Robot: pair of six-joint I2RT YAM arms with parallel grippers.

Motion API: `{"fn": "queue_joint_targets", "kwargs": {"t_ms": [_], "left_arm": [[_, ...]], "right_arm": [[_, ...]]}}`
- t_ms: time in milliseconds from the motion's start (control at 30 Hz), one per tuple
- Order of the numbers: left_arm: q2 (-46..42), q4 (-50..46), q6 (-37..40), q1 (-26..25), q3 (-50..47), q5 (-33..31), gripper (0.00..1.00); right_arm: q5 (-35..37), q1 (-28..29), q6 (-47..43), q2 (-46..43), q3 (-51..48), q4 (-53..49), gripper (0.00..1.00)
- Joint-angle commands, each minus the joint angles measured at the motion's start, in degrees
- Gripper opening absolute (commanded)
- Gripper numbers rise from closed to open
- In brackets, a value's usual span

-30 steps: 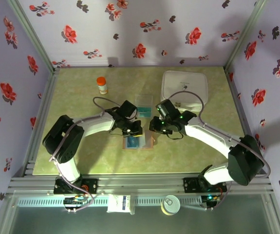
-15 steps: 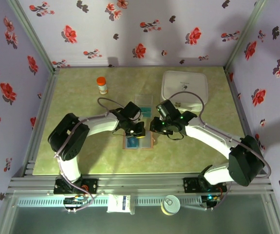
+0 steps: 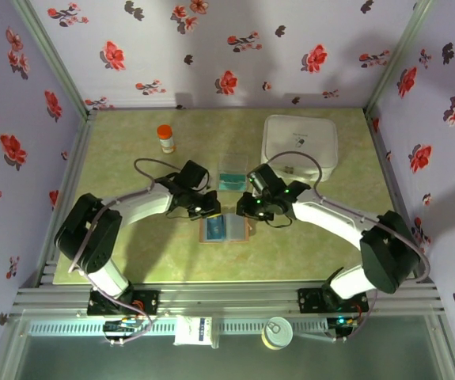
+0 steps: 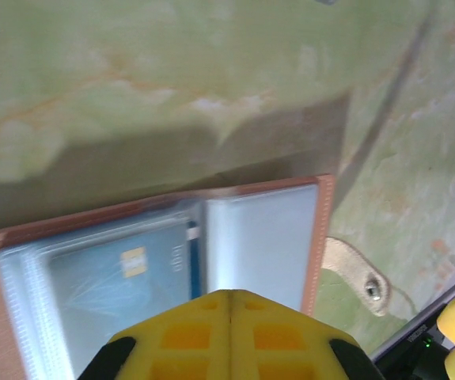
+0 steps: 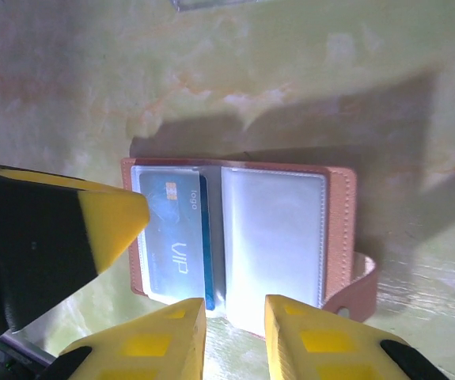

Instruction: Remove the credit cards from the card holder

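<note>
Currently, everything else on the bench (image 3: 132,166) sits on the far side of the card holder (image 3: 225,229). A clear rectangle (image 3: 232,165) lies just beyond it, with a teal strip (image 3: 231,182) at the edge nearest the holder that you can't identify from above. A white lidded container (image 3: 300,142) is beyond and to its right. An orange-capped bottle (image 3: 165,138) is beyond and to its left, well apart.

What blocks your view of the holder is the arms. Your left claw (image 3: 208,209) hangs at its far-left corner, fingers clenched together with nothing between them. In the left wrist view the yellow tips cover part of one edge. Your right claw (image 3: 250,207) is at the far-right corner, jaws slightly parted over the holder's edge. You can't tell whether they touch it.

The holder lies flat and open on the bench between the two claws. It has a reddish-brown rim and clear sleeves inside. One teal-blue card (image 5: 176,237) with a gold chip and "VIP" print sits in the sleeve on the left claw's side. The other sleeve looks pale and blank. A brown strap (image 5: 355,289) with a snap sticks out from the blank side.
</note>
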Motion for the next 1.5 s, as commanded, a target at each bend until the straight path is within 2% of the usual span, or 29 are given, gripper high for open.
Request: {"fn": "queue_joint_targets", "kwargs": {"t_ms": [0, 233, 433, 833, 1300, 1467], "left_arm": [[-2.87, -1.07, 1.69, 1.38, -2.63, -0.63, 0.03], [-5.15, -0.58, 1.69, 3.73, -6.54, -0.66, 0.05], [-3.24, 0.72, 1.77, 3.98, -7.32, 0.76, 0.06], [-0.49, 0.46, 2.83, 4.01, -8.21, 0.10, 0.02], [0.63, -0.87, 3.12, 3.94, -7.78, -0.92, 0.02], [0.36, -1.45, 3.34, 3.98, -7.56, -1.19, 0.01]], "right_arm": [[-1.82, 1.49, 1.28, 3.03, 2.50, 2.58, 0.27], [-3.79, 4.31, 3.00, 9.10, 3.83, 7.35, 0.27], [-5.81, 5.03, 4.31, 13.02, 3.35, 10.97, 0.28], [-7.86, 5.09, 4.45, 16.53, 3.35, 13.37, 0.24], [-6.12, 5.09, 3.51, 18.30, 3.01, 11.93, 0.25], [-3.10, 5.11, 2.38, 17.51, 3.36, 9.04, 0.24]]}}
